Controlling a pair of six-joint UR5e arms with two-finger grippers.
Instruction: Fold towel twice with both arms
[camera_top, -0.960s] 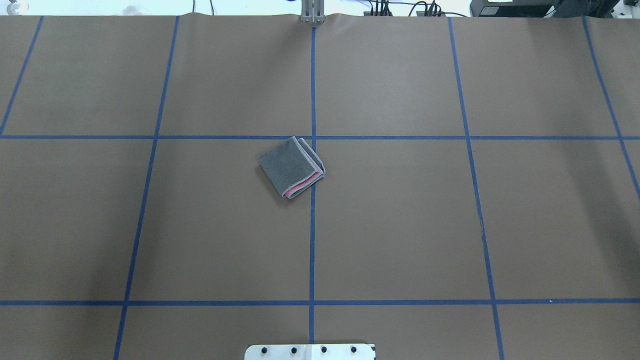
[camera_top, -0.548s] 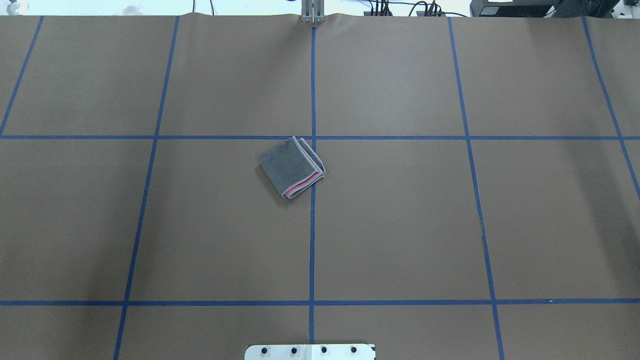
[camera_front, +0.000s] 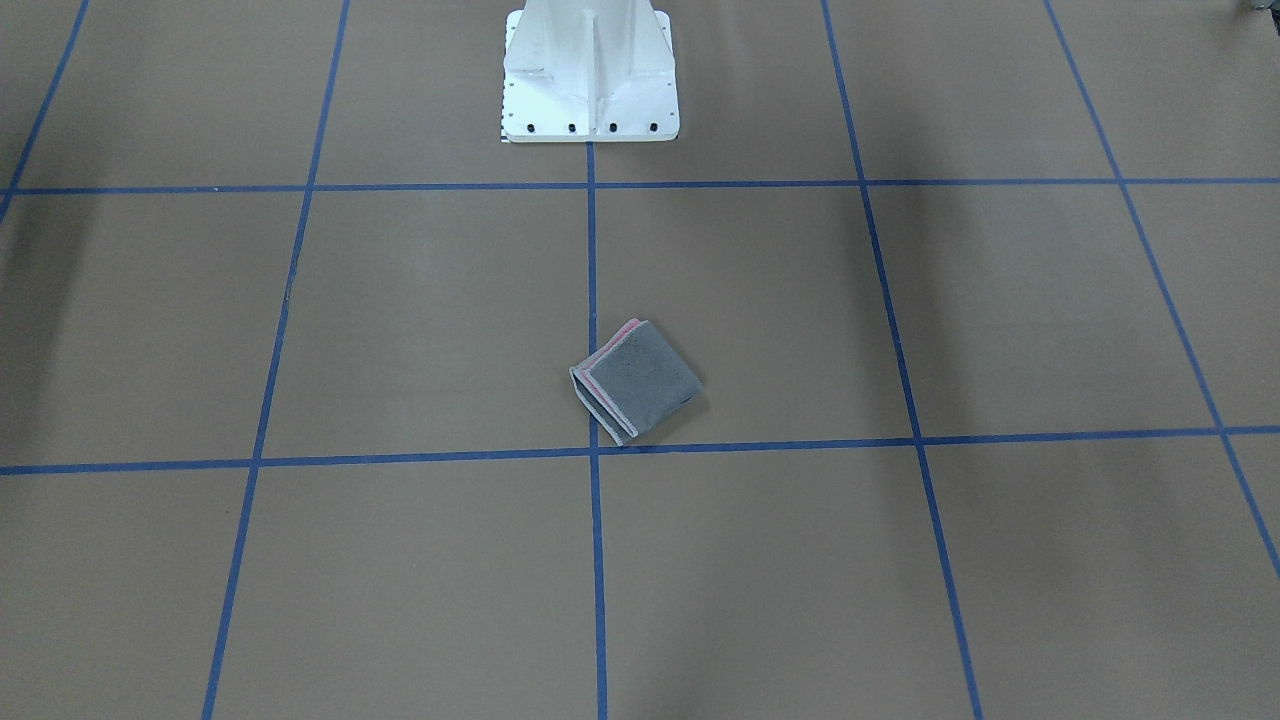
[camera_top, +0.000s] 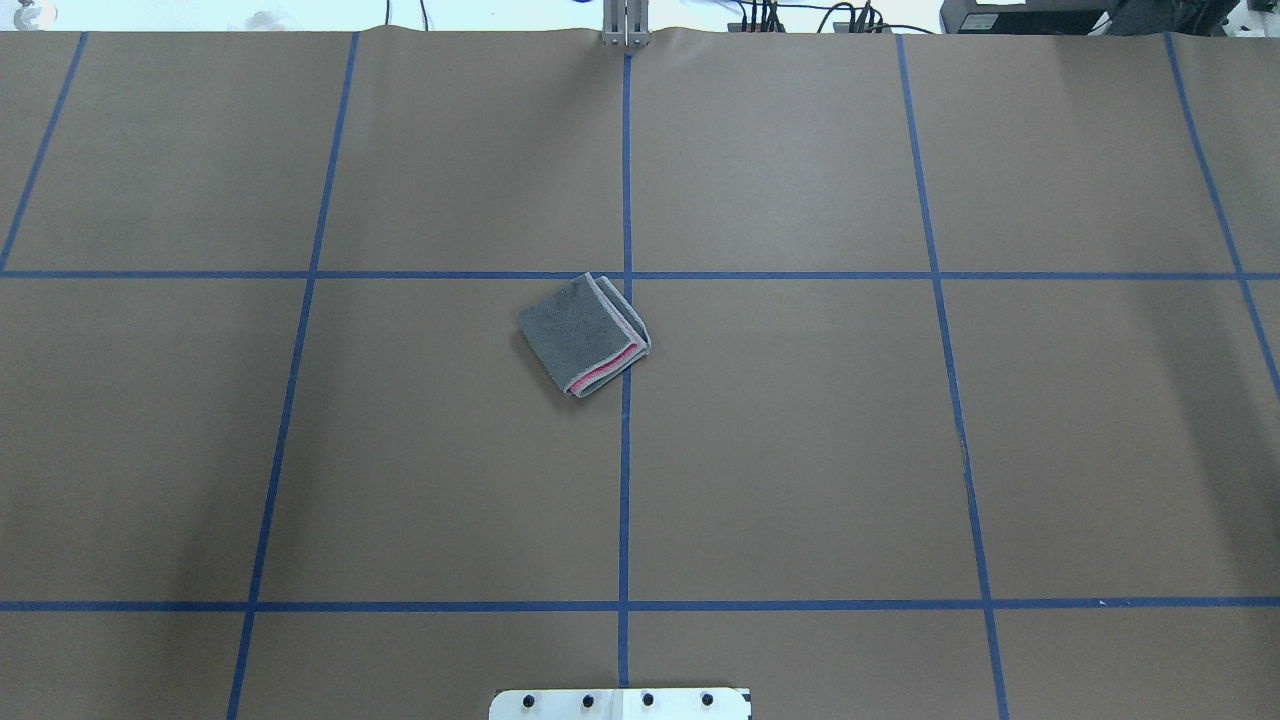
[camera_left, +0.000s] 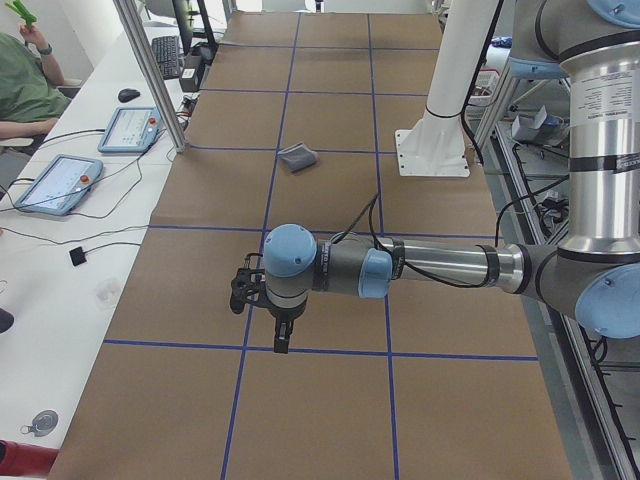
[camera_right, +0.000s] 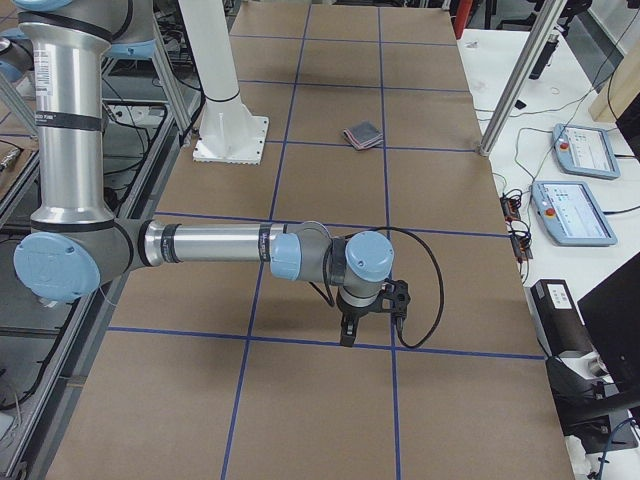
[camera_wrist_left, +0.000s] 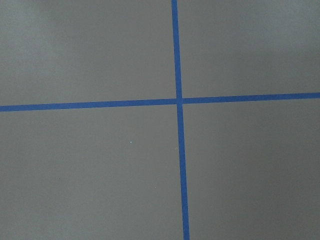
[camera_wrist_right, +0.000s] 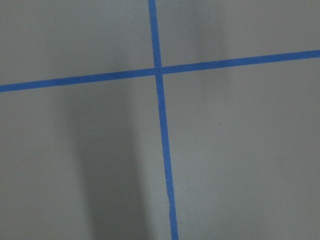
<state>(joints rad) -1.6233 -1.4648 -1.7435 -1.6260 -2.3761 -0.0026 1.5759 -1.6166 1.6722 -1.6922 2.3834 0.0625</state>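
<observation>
The towel (camera_top: 583, 335) lies folded into a small square near the table's middle, grey face up, with pink showing between the layers at its hemmed edge. It also shows in the front-facing view (camera_front: 638, 380), the left view (camera_left: 296, 157) and the right view (camera_right: 362, 135). My left gripper (camera_left: 278, 338) points down over a blue tape line, far from the towel. My right gripper (camera_right: 348, 335) points down over a tape line, also far from the towel. Both show only in the side views, so I cannot tell whether they are open or shut. Nothing touches the towel.
Brown paper with a grid of blue tape lines (camera_top: 625, 480) covers the table. The white pedestal base (camera_front: 590, 75) stands at the robot's side. Tablets (camera_left: 55, 183) and cables lie on the operators' bench, where a person (camera_left: 25, 80) sits.
</observation>
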